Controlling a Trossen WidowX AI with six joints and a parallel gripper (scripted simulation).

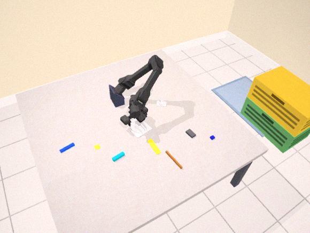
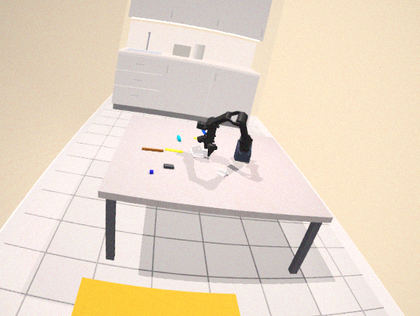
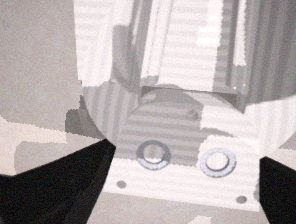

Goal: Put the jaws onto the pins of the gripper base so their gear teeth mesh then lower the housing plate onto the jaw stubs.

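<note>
The white gripper base lies on the table under my hand. A white part with two ringed holes, which looks like the housing plate, lies over its near end in the wrist view. White round ends show inside both rings. My gripper is shut on this plate, one black finger at each side edge. The jaws' gears are hidden, so I cannot tell how they mesh, nor whether the plate is fully seated. A small white piece lies apart; I cannot tell which part it is.
A yellow strip, an orange rod, a cyan cylinder and a dark block lie around the base. A blue bar, yellow square and blue cube lie farther out.
</note>
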